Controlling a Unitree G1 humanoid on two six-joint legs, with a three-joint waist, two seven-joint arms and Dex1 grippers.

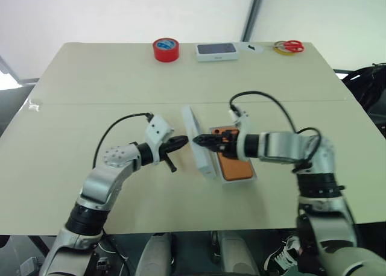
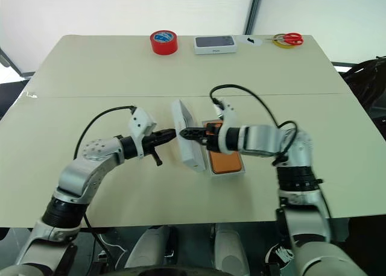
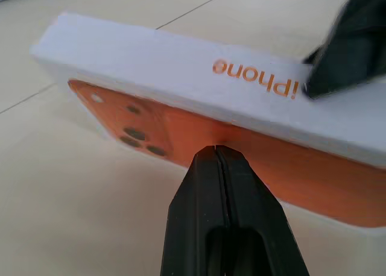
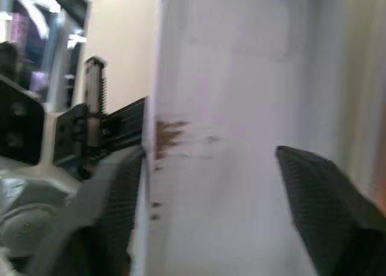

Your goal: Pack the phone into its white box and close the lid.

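Here the lid (image 1: 198, 141) stands tilted on its long edge in the middle of the table (image 1: 84, 83), leaning over the left side of the white box (image 1: 249, 178), where the phone (image 1: 234, 166) already lies, its orange back up.

To close it well, I would let the lid tip rightward onto the tray, guiding it squarely so all four walls slip over together; a skewed corner would probably jam on the cardboard.

The left gripper (image 1: 181, 143), fingers clenched together and holding nothing, has its tip against the lid's printed orange face. The right gripper (image 1: 203, 141) reaches over the tray from the right, its fingers released and spread on either side of the lid's upper edge, apparently not squeezing it.

The lid is stiff matte white cardboard with crisp edges, orange lettering along its side wall and a smooth print of a phone back on top. The phone looks slim, smooth and round-cornered; the tabletop is plain pale beige.

At the far edge sit a red tape roll (image 1: 166, 49), a white box with a dark top (image 1: 216, 51) and red-handled scissors (image 1: 289, 46).
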